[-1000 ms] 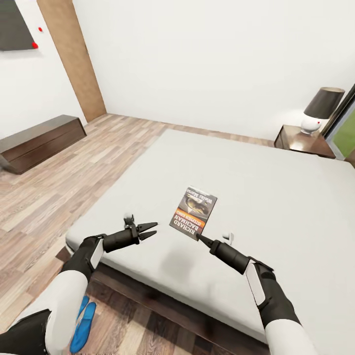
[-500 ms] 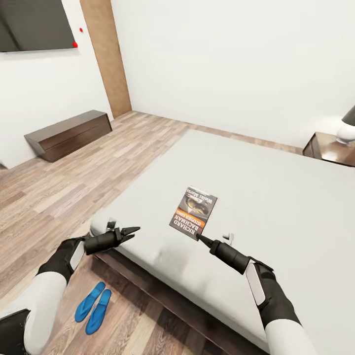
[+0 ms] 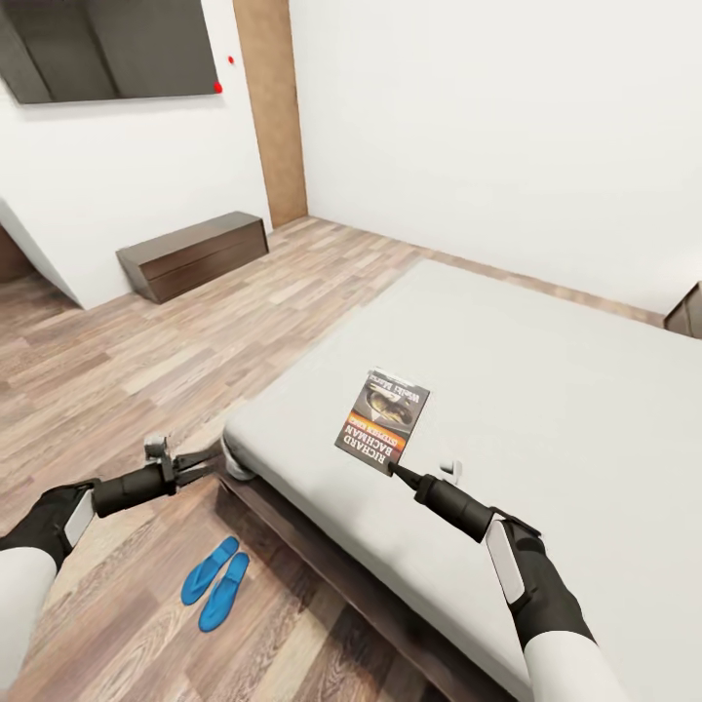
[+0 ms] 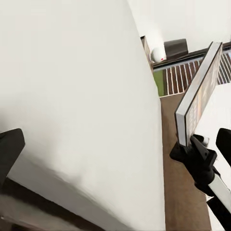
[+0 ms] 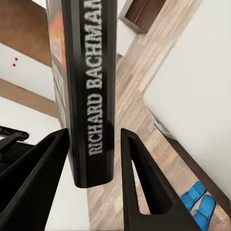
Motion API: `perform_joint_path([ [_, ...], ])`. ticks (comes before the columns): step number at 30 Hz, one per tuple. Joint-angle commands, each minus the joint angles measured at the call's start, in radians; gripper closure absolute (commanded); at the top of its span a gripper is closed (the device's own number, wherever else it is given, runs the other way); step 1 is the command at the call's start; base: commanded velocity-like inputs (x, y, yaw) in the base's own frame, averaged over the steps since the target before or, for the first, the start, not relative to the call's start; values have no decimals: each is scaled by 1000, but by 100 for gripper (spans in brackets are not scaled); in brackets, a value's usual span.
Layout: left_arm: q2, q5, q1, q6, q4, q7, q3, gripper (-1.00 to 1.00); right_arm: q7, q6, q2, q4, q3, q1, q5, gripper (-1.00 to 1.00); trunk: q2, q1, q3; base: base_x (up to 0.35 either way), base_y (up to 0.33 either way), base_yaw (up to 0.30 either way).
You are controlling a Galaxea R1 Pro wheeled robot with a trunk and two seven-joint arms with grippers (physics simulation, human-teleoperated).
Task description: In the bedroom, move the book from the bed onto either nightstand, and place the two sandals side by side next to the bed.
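The book is held in the right pincer, clamped by its lower edge and lifted clear of the bed, its cover facing the head camera and its long axis running up and away from the fingertips. In the right wrist view the spine lettered "Richard Bachman" is seen upright between the two dark fingers, which sit just beside its faces; in the left wrist view the book is seen edge-on above the right pincer. The left pincer is held over the floor just off the bed's near corner, nothing being carried in it, its jaws wide open. The two sandals are seen lying side by side on the wood floor next to the bed, below and nearest the left arm. A sliver of one nightstand is visible at the far right edge, well apart from the book, on the right arm's side; a carry in that direction is judged to be what remains.
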Motion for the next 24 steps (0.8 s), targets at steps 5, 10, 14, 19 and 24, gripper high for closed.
perform_joint_path([
  [5,59,0,-1,-30,59,-7,5,-100,3,9,1,0,-3,0,-7,100,0,0,-1,0,0,293],
  [10,93,1,-1,-108,159,-7,7,-100,3,9,1,0,-3,0,-7,100,0,0,-1,0,0,293],
  [14,125,1,-1,-171,248,-4,7,-100,3,9,1,0,-3,-1,-7,100,0,0,-1,0,0,293],
  [19,153,1,-1,-238,335,0,8,-100,3,9,1,0,-3,0,-7,100,0,0,-1,0,0,293],
  [24,181,2,2,-281,394,12,7,-100,3,9,1,0,-3,0,-7,100,0,0,-1,0,0,293],
])
